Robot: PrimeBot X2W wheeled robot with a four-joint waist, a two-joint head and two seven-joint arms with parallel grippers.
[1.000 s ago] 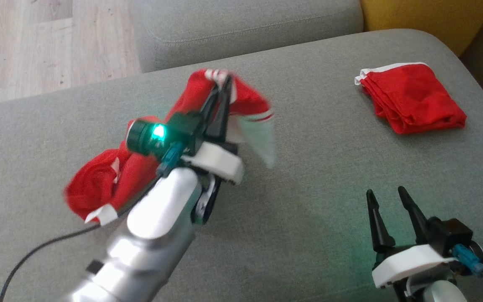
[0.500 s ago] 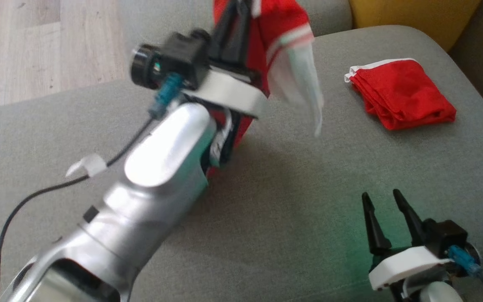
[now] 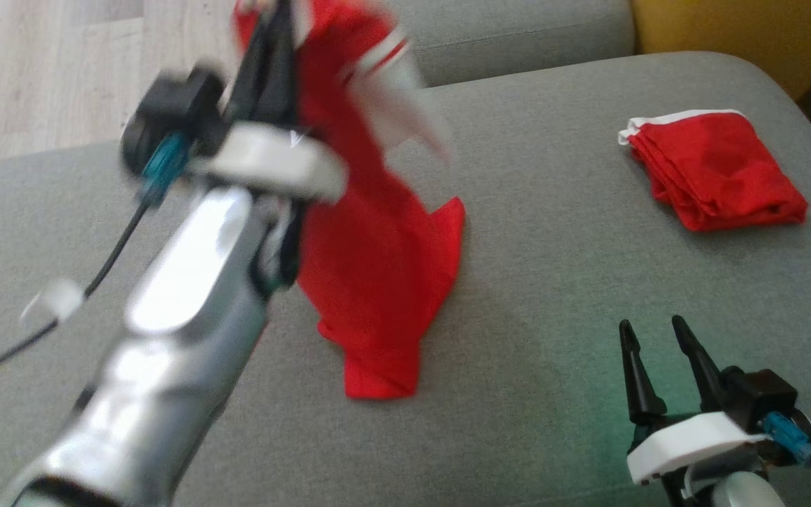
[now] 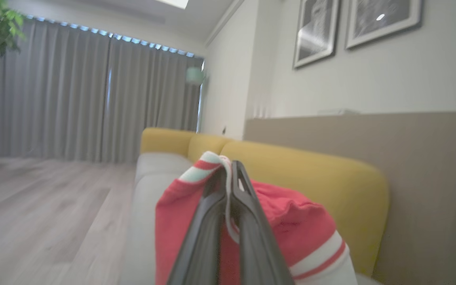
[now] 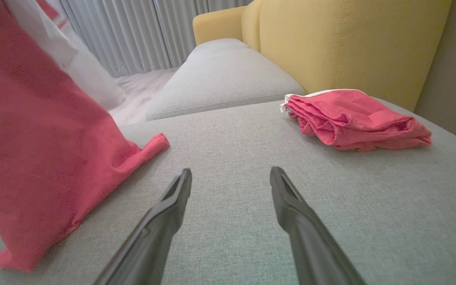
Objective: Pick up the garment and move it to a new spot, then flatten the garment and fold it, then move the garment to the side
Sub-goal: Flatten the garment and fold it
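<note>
The left gripper (image 4: 232, 170) is pinched together on the garment (image 3: 377, 267), its two dark fingers closed flat against each other with a fold of red cloth and a white-and-red striped band caught between them right at the tips. From that pinch the garment hangs down below the claw, spilling over both sides of the fingers in the left wrist view and falling in a long red sheet under and to the right of the claw in the head view. A pale sleeve end with striped trim dangles just beside the fingers, blurred. The lower edge of the garment touches the grey sofa cushion (image 3: 553, 296), with two corners resting on it and the upper part lifted clear. The right gripper (image 3: 648, 329) rests low over the same cushion with its fingers spread apart and nothing between them. The hanging garment stands ahead of it and off to its left, well apart from its tips. A second red garment, folded (image 3: 715, 172), lies on the cushion farther ahead of the right claw and slightly to its right, near the yellow backrest (image 5: 350, 39), well apart from both claws.
</note>
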